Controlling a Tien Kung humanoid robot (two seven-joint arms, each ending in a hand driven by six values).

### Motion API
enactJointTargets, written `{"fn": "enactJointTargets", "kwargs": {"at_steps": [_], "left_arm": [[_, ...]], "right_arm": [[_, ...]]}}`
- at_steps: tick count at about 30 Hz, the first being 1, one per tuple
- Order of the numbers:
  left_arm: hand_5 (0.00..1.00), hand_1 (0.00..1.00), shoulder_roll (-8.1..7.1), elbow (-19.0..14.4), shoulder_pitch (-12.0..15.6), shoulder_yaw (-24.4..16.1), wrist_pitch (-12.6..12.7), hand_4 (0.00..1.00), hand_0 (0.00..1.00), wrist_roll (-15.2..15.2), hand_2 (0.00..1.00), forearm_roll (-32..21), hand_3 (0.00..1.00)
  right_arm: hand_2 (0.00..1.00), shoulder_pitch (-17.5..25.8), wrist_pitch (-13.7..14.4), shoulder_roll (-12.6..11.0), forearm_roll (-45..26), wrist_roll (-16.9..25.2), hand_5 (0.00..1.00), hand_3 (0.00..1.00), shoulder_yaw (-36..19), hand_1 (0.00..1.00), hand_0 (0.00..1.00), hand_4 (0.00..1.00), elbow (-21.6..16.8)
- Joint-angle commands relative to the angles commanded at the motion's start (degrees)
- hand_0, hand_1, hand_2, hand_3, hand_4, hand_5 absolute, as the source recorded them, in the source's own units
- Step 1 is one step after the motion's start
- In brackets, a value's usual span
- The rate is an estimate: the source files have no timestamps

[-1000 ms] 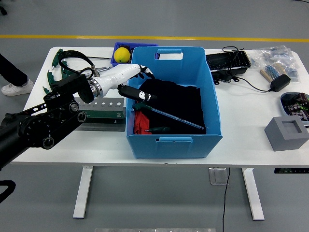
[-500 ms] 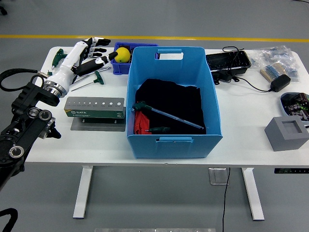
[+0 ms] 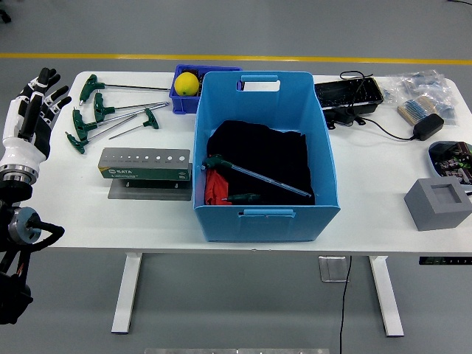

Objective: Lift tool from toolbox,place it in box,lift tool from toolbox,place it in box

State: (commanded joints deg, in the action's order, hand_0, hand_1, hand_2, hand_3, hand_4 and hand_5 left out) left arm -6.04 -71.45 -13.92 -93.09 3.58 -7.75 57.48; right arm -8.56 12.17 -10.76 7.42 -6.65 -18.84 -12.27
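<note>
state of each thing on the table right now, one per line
left hand: open, empty, at the table's left edge
blue box: open-topped, two green-handled tools inside on dark cloth
tool holder: holes empty
T-handle tools: loose on the table
yellow ball: in small blue bin

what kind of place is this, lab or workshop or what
Probably a robotics lab or workshop: a grey floor with a yellow line, a white table holding T-handle tools, a tool holder and a blue box.
</note>
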Motion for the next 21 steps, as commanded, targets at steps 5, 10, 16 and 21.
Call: {"fn": "enactJointTargets", "kwargs": {"at_steps": [5, 10, 16, 21], "left_arm": [[0.782, 0.843, 0.41, -1.6, 1.2, -1.6, -0.8, 0.964, 0.801, -0.2, 0.912, 0.2, 0.775], [0.782, 0.843, 0.00, -2.8, 2.8, -0.9, -3.1, 0.964, 0.801, 2.2, 0.912, 1.7, 0.775], [0.819, 0.889, -0.23, -3.0, 4.4, 1.3, -4.4, 0.964, 0.842, 3.7, 0.923, 3.1, 0.788], [0.925, 0.953, -0.02, -2.6, 5.1, 2.5, -5.9, 0.971, 0.911, 4.6, 0.979, 3.0, 0.825]], "right_arm": [[0.700, -0.2, 0.2, 0.1, -0.8, 0.1, 0.669, 0.559, 0.6, 0.623, 0.651, 0.766, -0.1], [0.700, -0.2, 0.1, 0.1, -0.4, 0.0, 0.669, 0.559, 0.4, 0.623, 0.651, 0.766, -0.1], [0.700, -0.2, -0.1, 0.1, -0.3, -0.1, 0.670, 0.559, 0.3, 0.625, 0.651, 0.766, 0.0], [0.699, -0.1, -0.1, 0.2, 0.4, -0.3, 0.669, 0.560, -0.1, 0.625, 0.651, 0.765, 0.0]]}}
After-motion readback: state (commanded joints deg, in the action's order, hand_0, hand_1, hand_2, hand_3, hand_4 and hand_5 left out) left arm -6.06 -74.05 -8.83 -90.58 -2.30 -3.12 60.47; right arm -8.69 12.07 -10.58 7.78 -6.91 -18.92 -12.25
